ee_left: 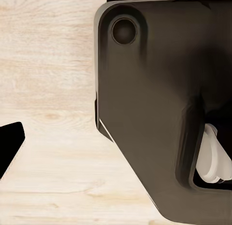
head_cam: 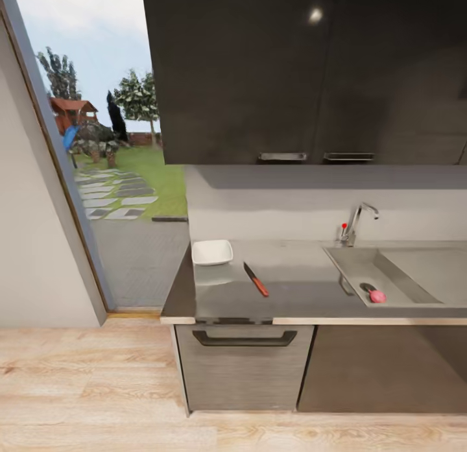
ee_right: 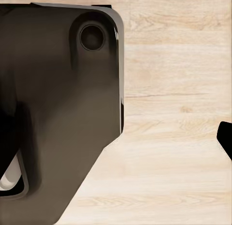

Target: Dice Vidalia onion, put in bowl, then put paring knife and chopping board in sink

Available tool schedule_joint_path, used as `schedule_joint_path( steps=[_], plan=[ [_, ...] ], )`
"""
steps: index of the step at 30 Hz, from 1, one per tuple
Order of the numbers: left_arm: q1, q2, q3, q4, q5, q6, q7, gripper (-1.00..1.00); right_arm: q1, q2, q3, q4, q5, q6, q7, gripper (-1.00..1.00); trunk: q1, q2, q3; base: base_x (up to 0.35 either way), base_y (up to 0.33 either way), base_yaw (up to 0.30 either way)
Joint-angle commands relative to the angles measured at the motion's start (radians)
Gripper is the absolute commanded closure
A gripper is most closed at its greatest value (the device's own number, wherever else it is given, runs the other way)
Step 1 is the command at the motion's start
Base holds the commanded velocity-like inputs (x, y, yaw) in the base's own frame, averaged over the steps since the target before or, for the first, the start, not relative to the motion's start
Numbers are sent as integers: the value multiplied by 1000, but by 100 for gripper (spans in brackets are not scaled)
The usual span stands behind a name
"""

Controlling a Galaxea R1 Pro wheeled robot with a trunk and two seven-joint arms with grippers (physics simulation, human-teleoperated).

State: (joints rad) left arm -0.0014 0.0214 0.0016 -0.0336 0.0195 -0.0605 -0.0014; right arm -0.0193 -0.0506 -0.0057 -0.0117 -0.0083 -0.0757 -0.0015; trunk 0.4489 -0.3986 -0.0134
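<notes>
Looking along each wrist, I see only dark robot body over the wood floor, so I cannot tell if the fingers are apart or together. Ahead, a pink onion lies in the sink, on the right arm's side. The knife lies slanted on the countertop beside an empty white bowl.

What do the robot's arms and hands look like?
In the left wrist view a big glossy dark shell with rounded corners, a round socket and a white part. The right wrist view shows a matching dark shell. Black tips peek in at the edges.
</notes>
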Motion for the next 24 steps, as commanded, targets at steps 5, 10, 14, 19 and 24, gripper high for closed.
schedule_joint_path(
  steps=[5, 10, 14, 19, 24],
  plan=[
    [0, 0, 0, 0, 2, -2, 0, -100, -1, 0, 0, 1, -1, -4, 0, -100, 1, -1, -1, 333, 0, 0],
    [0, 0, 0, 0, 2, -2, 0, -100, -1, 0, 1, 1, 0, -3, 0, -100, 1, -1, -1, 325, 0, 0],
    [0, 0, 0, 0, 2, -2, 0, -100, -1, 0, 2, 1, 0, -4, 0, -100, 1, -1, -1, 312, 37, 0],
    [0, 0, 0, 0, 2, -2, 0, -100, -1, 0, 2, 1, 1, -3, 0, -100, 1, -1, -1, 299, 83, 0],
    [0, 0, 0, 0, 2, -2, 0, -100, -1, 0, 3, 1, 1, -3, 0, -100, 1, -1, -1, 296, 19, 0]
  ],
)
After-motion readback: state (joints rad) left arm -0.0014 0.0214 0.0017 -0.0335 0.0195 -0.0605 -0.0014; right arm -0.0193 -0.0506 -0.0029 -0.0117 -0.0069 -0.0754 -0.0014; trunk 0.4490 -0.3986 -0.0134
